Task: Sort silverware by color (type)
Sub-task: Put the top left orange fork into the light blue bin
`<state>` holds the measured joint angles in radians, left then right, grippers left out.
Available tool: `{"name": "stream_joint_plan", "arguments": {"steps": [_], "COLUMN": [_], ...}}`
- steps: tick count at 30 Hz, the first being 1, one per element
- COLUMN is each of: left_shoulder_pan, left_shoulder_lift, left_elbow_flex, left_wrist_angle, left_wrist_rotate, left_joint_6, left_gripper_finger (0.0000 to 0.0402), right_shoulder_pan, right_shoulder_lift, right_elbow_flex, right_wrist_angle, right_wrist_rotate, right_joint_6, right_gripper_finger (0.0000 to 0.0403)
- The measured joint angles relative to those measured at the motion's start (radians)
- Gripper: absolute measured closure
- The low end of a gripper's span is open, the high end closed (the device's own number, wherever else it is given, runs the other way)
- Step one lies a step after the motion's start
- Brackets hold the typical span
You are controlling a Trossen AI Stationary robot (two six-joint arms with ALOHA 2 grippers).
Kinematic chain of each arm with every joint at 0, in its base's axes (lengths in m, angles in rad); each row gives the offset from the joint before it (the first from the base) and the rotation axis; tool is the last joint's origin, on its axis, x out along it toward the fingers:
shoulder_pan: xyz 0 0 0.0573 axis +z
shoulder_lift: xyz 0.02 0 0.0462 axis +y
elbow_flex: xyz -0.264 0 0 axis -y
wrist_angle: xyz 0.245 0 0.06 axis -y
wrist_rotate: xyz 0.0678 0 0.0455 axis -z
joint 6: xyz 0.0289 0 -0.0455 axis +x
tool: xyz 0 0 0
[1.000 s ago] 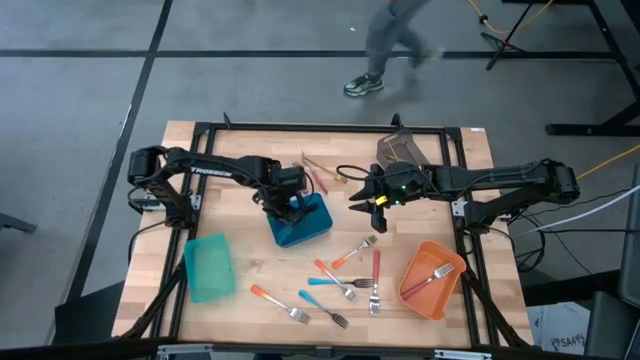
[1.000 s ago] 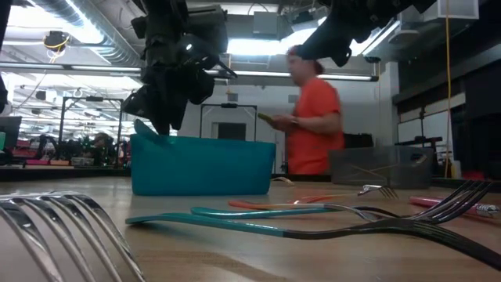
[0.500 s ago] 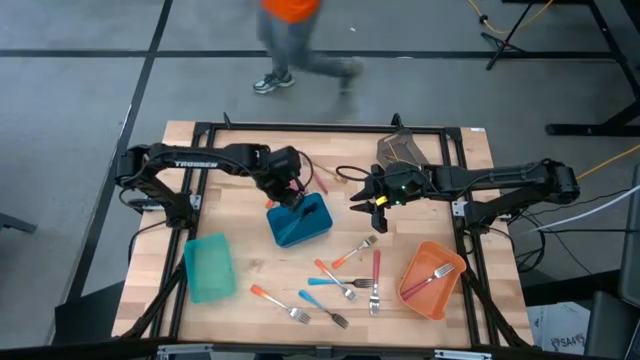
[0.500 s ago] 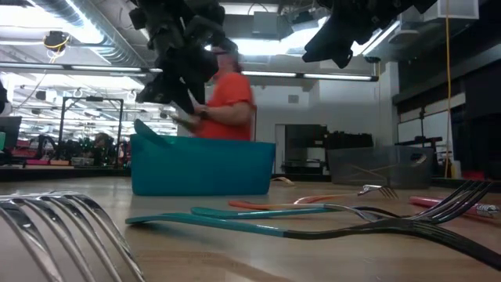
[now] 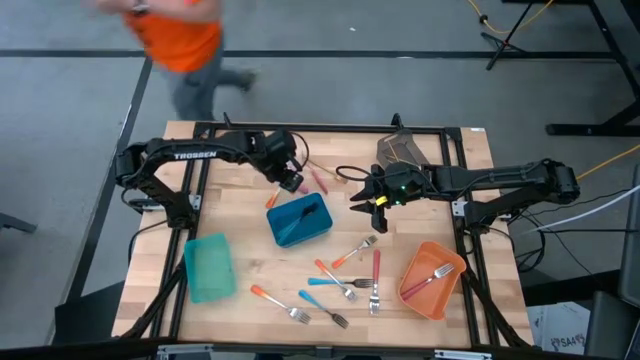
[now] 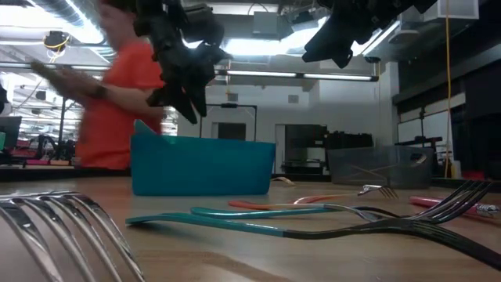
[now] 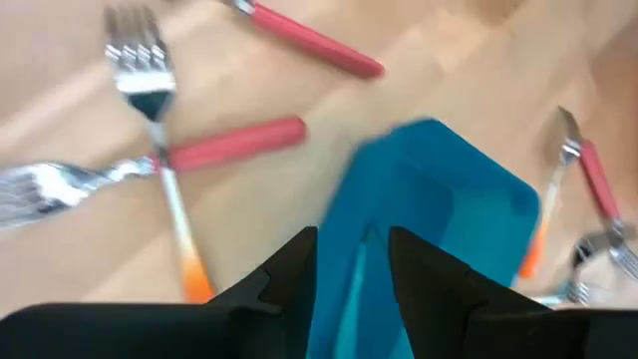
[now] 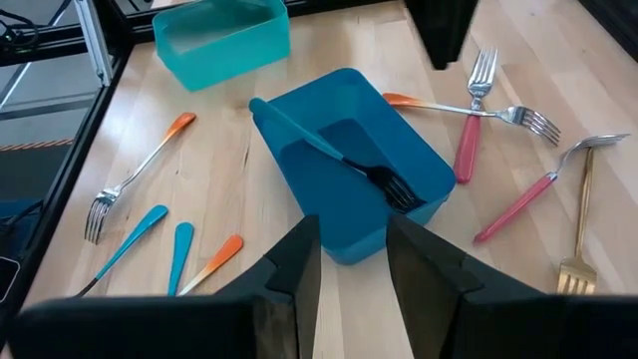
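Forks — one blue-handled fork (image 8: 339, 160) in blue bin (image 8: 419, 160), one red-handled in orange bin (image 5: 415, 290).

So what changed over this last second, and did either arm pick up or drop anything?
The left gripper lifted off the blue bin and drew back toward the table's far edge, its fingers apart and empty. A blue-handled fork lies in that bin; no drop is visible. The right gripper stayed put with nothing between its open fingers. The loose silverware, the teal bin and the orange bin did not move.
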<state>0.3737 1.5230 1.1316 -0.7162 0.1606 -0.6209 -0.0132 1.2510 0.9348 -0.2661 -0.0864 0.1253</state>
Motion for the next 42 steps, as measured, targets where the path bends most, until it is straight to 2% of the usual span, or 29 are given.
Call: {"name": "stream_joint_plan", "arguments": {"steps": [7, 11, 42], "left_shoulder_pan": [0.041, 0.058, 0.067], "left_shoulder_lift": [0.001, 0.016, 0.234], "left_elbow_flex": [0.0, 0.0, -0.002], "left_wrist_angle": [0.0, 0.001, 0.076], "left_wrist_rotate": [-0.155, -0.197, -0.23], "left_joint_6": [0.116, 0.136, 0.163], "left_gripper_finger": [0.0282, 0.0282, 0.0282], "right_shoulder_pan": [0.0, 0.0, 0.0], "right_shoulder_lift": [0.0, 0.0, 0.0], "right_elbow_flex": [0.0, 0.0, 0.0], "right_wrist_angle": [0.0, 0.001, -0.007], "right_wrist_rotate": [0.0, 0.0, 0.0], "right_joint_6": [0.0, 0.0, 0.0], "right_gripper_finger": [0.0292, 0.0292, 0.0292]}}
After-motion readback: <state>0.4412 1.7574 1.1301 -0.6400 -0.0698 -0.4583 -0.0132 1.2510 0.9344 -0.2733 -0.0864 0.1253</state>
